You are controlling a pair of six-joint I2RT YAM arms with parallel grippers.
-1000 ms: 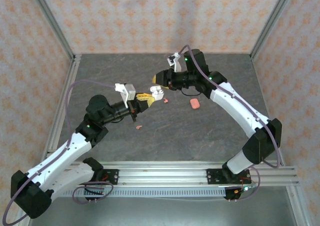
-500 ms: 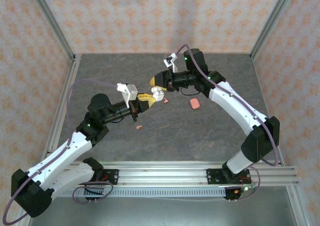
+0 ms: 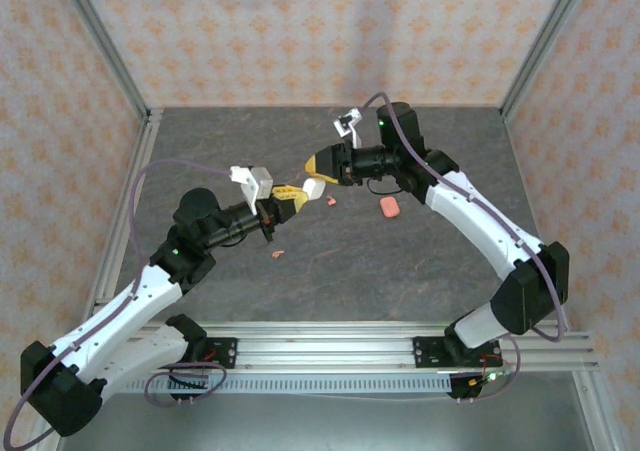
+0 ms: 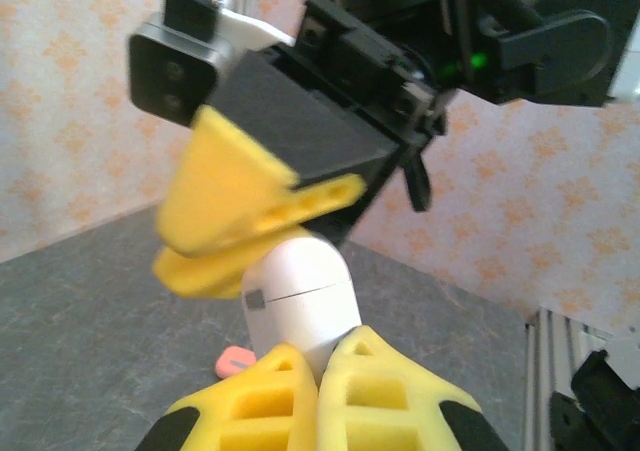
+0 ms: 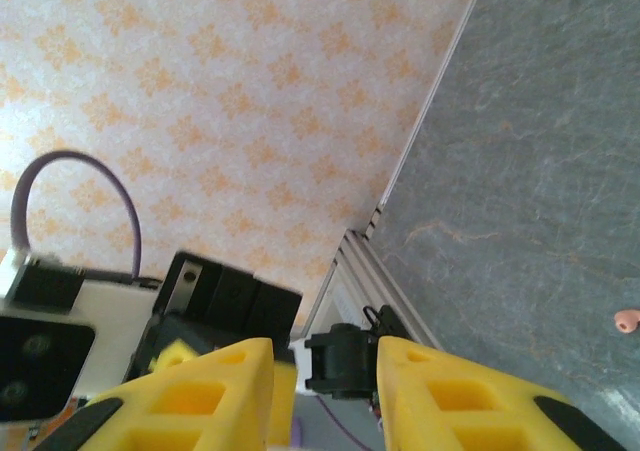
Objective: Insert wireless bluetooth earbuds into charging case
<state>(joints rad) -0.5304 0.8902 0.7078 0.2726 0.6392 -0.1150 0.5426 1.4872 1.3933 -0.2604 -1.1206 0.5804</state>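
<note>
Earbuds (image 3: pixel 278 255), pink, on grey table (image 3: pixel 220 141), orange-print walls (image 3: pixel 300 31); L gripper (image 4: pixel 318 371) tight on white case (image 4: pixel 300 296), R gripper (image 3: pixel 313 166) apart.

White case (image 4: pixel 300 306) upright, lid seam closed, pinched in left gripper (image 4: pixel 320 359). We spot coral earbud (image 3: pixel 329 200) and second coral earbud (image 3: pixel 278 255) lying loose, apart; coral case (image 3: pixel 389 206) probably closed.

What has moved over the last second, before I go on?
The right gripper edged down toward the white case; its fingers now sit right at the case's top. Unchanged: the left gripper clamped on that case, the pink case and a pink earbud lying on the table.
</note>
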